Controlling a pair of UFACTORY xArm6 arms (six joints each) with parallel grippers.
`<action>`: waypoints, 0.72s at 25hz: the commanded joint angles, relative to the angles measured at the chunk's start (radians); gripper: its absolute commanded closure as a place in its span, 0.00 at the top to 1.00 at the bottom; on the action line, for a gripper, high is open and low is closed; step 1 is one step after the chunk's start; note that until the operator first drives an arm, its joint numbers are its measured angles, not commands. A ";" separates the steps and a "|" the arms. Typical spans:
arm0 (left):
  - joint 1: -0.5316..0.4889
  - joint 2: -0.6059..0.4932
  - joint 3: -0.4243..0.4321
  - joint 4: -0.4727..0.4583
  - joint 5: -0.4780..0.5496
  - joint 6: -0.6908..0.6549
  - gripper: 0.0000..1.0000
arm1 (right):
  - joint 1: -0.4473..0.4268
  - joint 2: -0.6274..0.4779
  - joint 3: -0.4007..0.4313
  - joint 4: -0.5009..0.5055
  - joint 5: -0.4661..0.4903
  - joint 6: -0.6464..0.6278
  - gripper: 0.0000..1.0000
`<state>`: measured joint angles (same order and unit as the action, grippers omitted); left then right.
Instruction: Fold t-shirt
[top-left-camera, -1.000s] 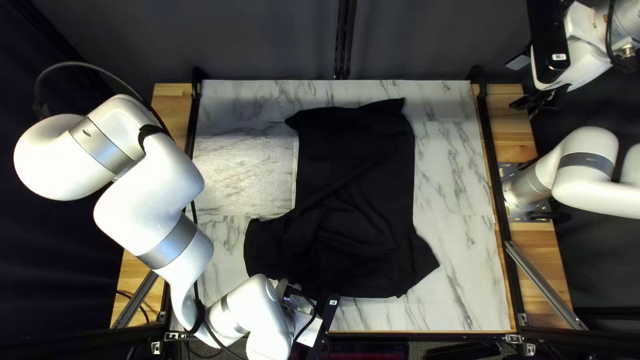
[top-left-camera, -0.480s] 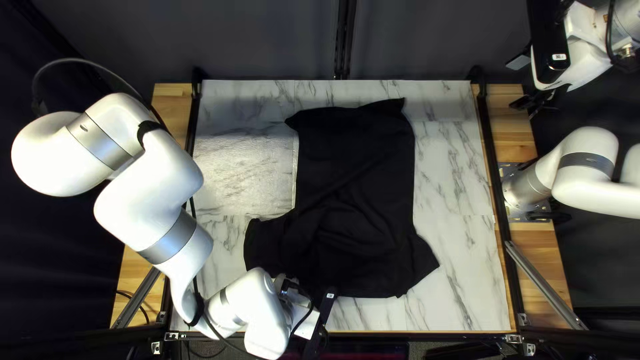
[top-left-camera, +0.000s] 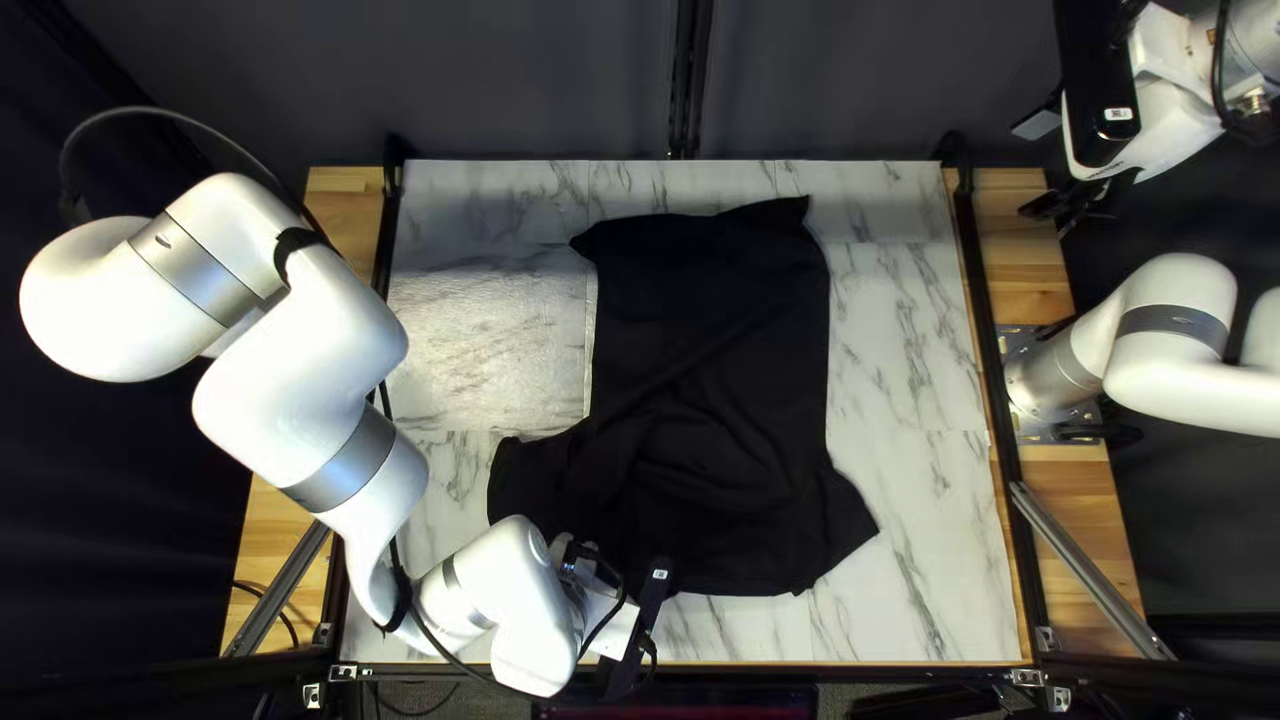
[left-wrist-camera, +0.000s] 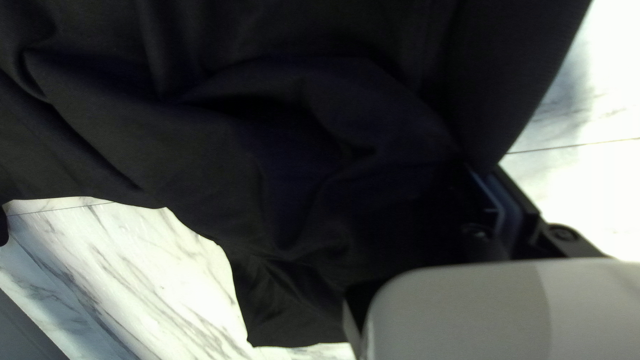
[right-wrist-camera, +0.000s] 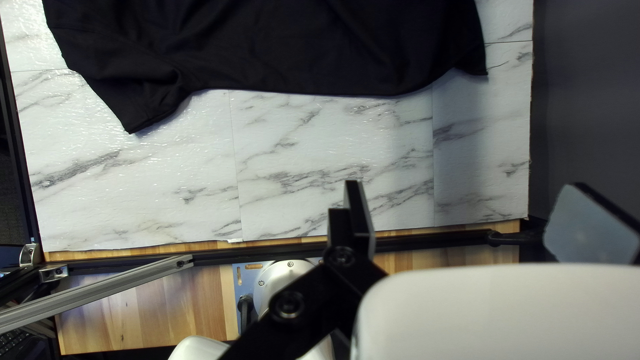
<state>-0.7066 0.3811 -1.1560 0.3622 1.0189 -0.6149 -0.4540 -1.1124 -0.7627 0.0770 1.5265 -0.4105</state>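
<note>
One black t-shirt [top-left-camera: 707, 360]; near half rumpled; far half smoother.

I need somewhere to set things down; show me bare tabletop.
In the top left view, marble tabletop is bare left of the shirt and between it and the right-hand rail. Crowded: near edge, under the left arm.

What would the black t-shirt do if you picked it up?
The t-shirt would probably flop and hang down, since it already lies in soft wrinkles. It looks like cloth, so I'd guess it's quite light. It probably wouldn't roll if pushed, because it's spread out; it might bunch up instead.
</note>
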 commanded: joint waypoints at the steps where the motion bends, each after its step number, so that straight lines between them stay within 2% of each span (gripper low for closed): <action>1: -0.012 -0.003 -0.074 -0.004 0.081 0.029 0.21 | 0.000 0.000 0.000 0.000 0.000 0.000 1.00; 3: -0.013 0.004 -0.104 -0.007 0.097 0.042 0.22 | 0.000 0.000 0.000 0.000 0.000 0.000 1.00; 6: -0.010 0.004 -0.123 -0.016 0.093 0.051 0.09 | 0.000 0.000 0.000 0.000 0.000 0.000 1.00; 7: -0.010 0.002 -0.127 -0.018 0.086 0.053 0.08 | 0.000 0.000 0.000 0.000 0.000 0.000 1.00; 12: 0.002 0.004 -0.129 -0.022 0.018 0.070 0.15 | 0.000 0.000 0.000 0.000 0.000 0.000 1.00; 14: 0.010 0.005 -0.126 -0.024 -0.012 0.079 0.11 | 0.000 0.000 0.000 0.000 0.000 0.000 1.00; 18: 0.028 0.012 -0.138 -0.034 -0.074 0.118 0.13 | 0.000 0.000 0.000 0.000 0.000 0.000 1.00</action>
<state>-0.6866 0.3893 -1.2871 0.3349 0.9746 -0.5177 -0.4540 -1.1124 -0.7627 0.0770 1.5265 -0.4105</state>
